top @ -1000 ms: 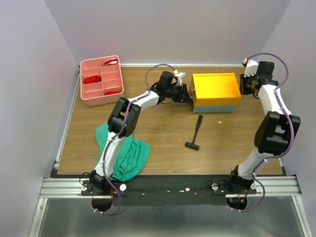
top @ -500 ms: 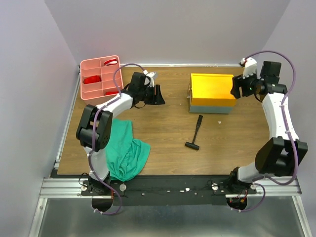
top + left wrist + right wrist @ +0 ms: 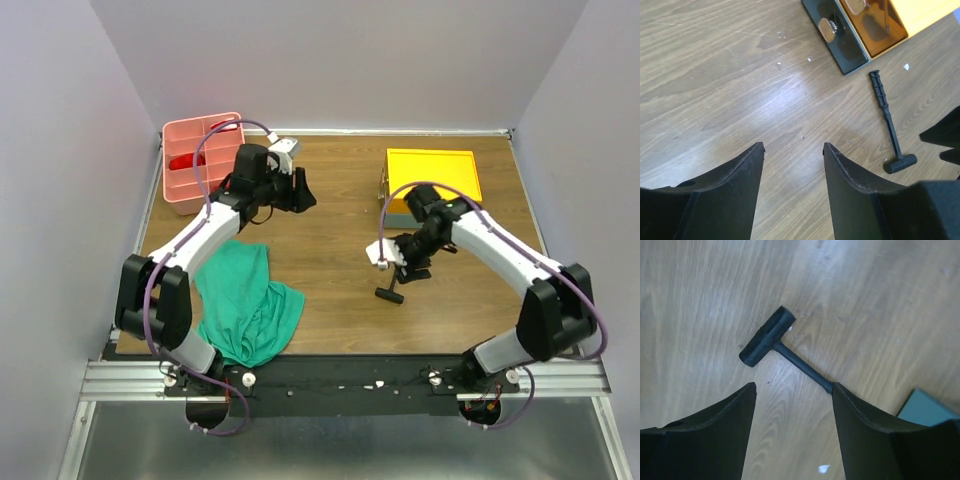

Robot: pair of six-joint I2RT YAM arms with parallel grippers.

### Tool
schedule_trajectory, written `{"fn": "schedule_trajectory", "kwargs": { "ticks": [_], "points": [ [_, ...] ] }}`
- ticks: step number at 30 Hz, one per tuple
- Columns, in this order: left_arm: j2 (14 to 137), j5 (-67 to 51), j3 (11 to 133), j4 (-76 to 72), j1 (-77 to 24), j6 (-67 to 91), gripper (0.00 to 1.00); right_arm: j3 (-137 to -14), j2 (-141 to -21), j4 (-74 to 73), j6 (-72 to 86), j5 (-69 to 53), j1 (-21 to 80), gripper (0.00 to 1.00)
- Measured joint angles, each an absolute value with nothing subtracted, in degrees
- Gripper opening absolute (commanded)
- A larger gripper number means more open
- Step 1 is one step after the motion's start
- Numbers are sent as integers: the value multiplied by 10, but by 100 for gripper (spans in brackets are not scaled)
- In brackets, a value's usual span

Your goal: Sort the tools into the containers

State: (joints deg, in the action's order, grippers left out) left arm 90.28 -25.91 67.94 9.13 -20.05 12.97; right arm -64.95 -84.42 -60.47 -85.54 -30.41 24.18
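Observation:
The black hammer lies on the wooden table in front of the toolbox, which has a yellow top and a grey base. My right gripper hovers over the hammer's handle, open and empty. In the right wrist view the hammer lies just ahead of the open right gripper. My left gripper is open and empty over bare table, right of the pink tray. Red-handled pliers lie in the tray. The left wrist view shows the left gripper, the hammer and the toolbox.
A green cloth lies crumpled at the front left, beside the left arm. Walls close in the table on the left, back and right. A small white scrap lies on the table near the right gripper.
My left gripper has drawn back leftwards from the toolbox toward the pink tray. My right arm has swung from beside the toolbox down to above the hammer.

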Motion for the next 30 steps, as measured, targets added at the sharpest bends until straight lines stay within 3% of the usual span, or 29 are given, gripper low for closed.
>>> {"fn": "schedule_trajectory", "kwargs": {
  "ticks": [9, 19, 23, 26, 30],
  "points": [
    [869, -259, 618, 85, -158, 126, 60, -685, -994, -600, -1028, -213, 281, 59],
    [861, -259, 601, 73, -125, 142, 60, -663, -1032, -545, -1099, -147, 281, 44],
    [860, -259, 601, 68, -120, 147, 60, -656, -1027, -536, -1105, -144, 281, 17],
    [861, -259, 601, 64, -119, 150, 60, -655, -1026, -535, -1107, -146, 281, 5],
    [875, -259, 605, 62, -118, 155, 60, -664, -1015, -545, -1103, -178, 281, 1]
  ]
}}
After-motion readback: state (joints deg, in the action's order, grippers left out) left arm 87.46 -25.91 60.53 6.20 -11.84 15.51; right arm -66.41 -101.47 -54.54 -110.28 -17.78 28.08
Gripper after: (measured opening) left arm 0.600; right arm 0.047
